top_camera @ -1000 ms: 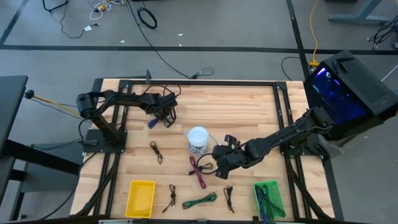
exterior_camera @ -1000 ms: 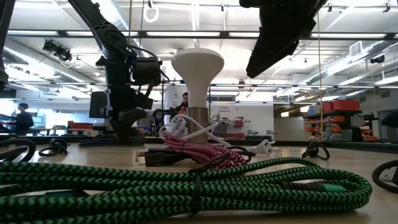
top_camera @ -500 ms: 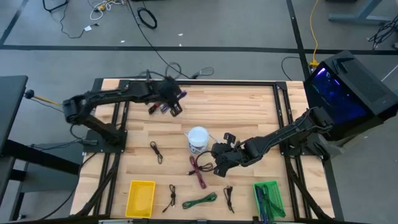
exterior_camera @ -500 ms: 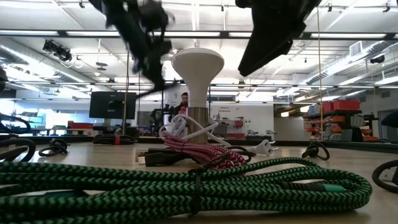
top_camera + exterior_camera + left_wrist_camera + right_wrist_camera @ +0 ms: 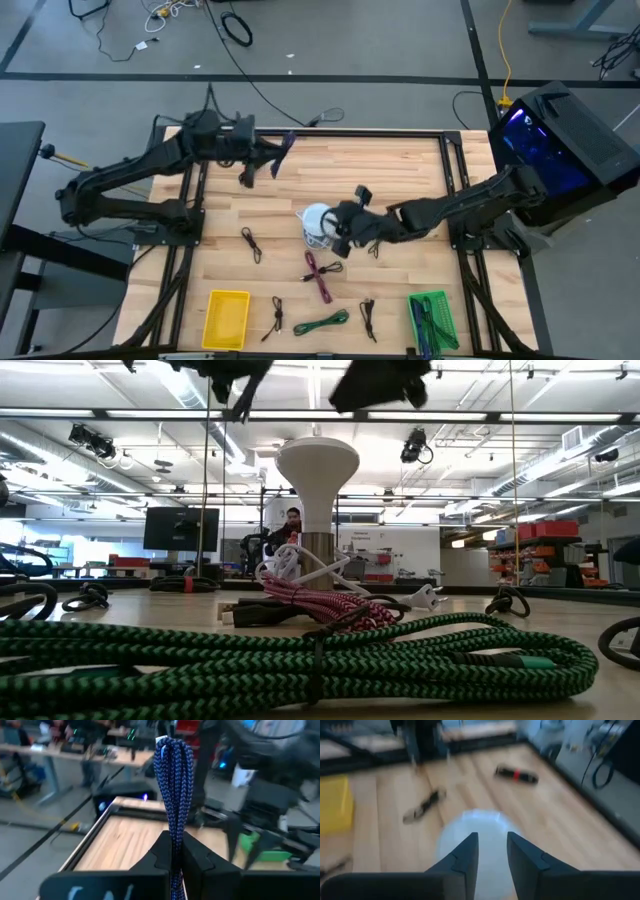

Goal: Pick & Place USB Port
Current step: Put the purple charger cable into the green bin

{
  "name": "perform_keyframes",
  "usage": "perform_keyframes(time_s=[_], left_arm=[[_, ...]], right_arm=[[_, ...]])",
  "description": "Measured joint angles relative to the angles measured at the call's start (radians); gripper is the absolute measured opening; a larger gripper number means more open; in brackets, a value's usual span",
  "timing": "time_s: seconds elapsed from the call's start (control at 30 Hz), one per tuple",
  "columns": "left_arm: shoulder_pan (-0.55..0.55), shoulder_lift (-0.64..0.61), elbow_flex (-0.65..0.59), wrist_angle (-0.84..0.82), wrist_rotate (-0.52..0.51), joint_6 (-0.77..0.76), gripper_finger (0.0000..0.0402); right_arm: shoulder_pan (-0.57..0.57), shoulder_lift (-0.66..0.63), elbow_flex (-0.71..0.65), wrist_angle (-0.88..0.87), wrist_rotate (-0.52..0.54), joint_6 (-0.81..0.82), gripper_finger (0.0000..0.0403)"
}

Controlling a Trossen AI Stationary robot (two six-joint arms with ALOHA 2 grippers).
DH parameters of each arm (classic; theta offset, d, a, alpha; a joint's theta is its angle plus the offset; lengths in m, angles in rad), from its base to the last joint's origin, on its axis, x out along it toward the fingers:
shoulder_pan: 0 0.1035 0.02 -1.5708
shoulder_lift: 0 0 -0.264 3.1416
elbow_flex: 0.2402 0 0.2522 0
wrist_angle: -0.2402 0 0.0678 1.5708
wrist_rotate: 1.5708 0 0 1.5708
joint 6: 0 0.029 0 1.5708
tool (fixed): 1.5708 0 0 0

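Hanging above the far side of the wooden counter [image 5: 400,170], the blue braided USB cable [image 5: 174,790] is pinched between the jaws of the left gripper [image 5: 174,851], which are closed tight on its doubled strands; the loop stands up past the fingertips. Seen from above, the cable [image 5: 282,152] is raised off the boards, beyond the white round-topped dispenser [image 5: 318,222] that stands near the counter's middle.

The right gripper [image 5: 341,226] hovers just beside that dispenser, its jaws parted by a narrow gap and holding nothing, with the white top showing between them in its wrist view.

Nearer the front edge from the dispenser lie a red-and-white braided cable [image 5: 320,275], a green-and-black braided cable [image 5: 322,322], a yellow plastic bin [image 5: 226,318] and a green plastic bin [image 5: 432,318].
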Motion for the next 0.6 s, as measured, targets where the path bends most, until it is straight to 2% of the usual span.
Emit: perform_keyframes(time_s=[0.17, 0.3, 0.6], left_arm=[[-0.069, -0.038, -0.133, 0.284, 0.020, -0.045, 0.0018], [-0.131, -0.039, -0.220, 0.500, 0.027, -0.058, 0.0018], [-0.244, -0.027, -0.350, 0.738, -0.079, -0.022, 0.0018]], right_arm=[[-0.039, -0.011, 0.000, 0.174, 0.003, -0.153, 0.0103], [-0.072, -0.011, 0.000, 0.240, -0.031, -0.179, 0.0105], [-0.107, -0.010, 0.000, 0.392, -0.185, -0.232, 0.0138]])
